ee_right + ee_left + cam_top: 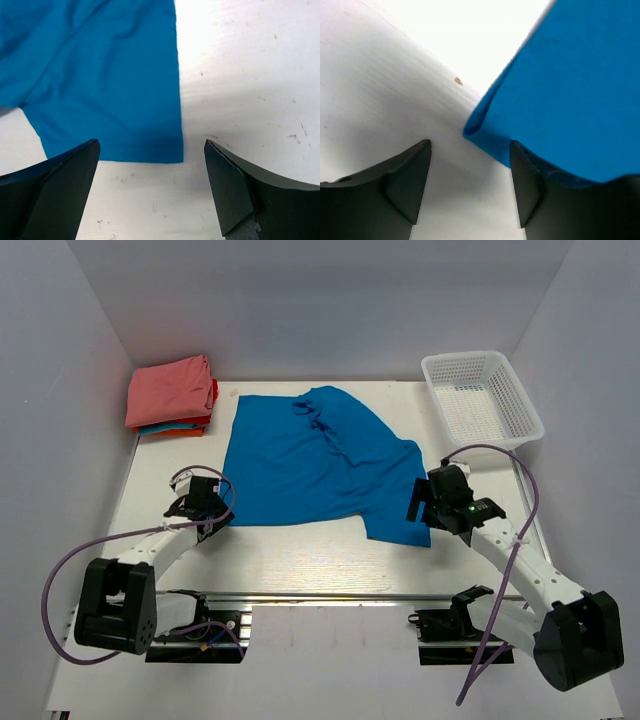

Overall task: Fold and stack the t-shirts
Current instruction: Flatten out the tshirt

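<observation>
A bright blue t-shirt (315, 465) lies spread and partly rumpled in the middle of the white table. A stack of folded shirts (172, 395), salmon-pink on top with blue and orange-red edges below, sits at the back left. My left gripper (212, 506) is open at the shirt's near left corner; in the left wrist view the blue hem (560, 100) lies under my right finger, with a folded corner just ahead of the jaws. My right gripper (418, 508) is open just off the shirt's near right corner, which shows in the right wrist view (110, 95).
A white plastic mesh basket (482, 400) stands at the back right. White walls enclose the table on three sides. Purple cables loop beside both arms.
</observation>
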`<state>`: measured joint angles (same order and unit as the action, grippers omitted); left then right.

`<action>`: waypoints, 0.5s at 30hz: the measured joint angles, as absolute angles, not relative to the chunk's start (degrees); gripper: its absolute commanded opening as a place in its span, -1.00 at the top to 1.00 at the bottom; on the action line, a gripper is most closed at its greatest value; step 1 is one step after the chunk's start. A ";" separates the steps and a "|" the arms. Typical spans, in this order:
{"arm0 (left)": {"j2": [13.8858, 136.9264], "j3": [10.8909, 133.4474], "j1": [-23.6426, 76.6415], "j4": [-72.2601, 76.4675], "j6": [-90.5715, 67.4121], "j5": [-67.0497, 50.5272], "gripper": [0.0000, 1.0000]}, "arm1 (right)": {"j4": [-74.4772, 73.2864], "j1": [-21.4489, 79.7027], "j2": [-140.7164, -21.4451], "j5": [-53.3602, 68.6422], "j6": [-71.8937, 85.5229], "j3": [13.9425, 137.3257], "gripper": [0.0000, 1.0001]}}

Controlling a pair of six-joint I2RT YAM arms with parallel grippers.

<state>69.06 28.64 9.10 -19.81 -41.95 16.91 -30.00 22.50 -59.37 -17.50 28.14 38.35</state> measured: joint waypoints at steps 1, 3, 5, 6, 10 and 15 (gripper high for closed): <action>69.45 28.64 9.10 -19.18 -42.19 17.30 -0.17 | -30.33 22.41 -58.96 -17.41 28.38 37.89 -0.81; 70.24 28.51 9.04 -17.87 -42.37 17.47 0.19 | -30.96 22.17 -58.63 -17.17 28.86 36.86 -0.81; 70.94 28.32 8.88 -16.19 -42.54 17.08 0.43 | -31.75 22.11 -58.63 -16.75 29.52 35.68 -0.81; 71.29 28.10 8.86 -15.14 -42.39 16.62 0.75 | -32.08 22.06 -58.63 -16.62 29.71 34.92 -0.81; 72.34 27.51 8.75 -11.22 -41.01 14.46 1.00 | -32.62 21.85 -58.63 -15.79 30.79 31.59 -0.81; 73.17 27.51 8.75 -8.78 -38.96 12.62 1.00 | -29.89 21.82 -59.79 -14.35 31.18 28.51 -0.70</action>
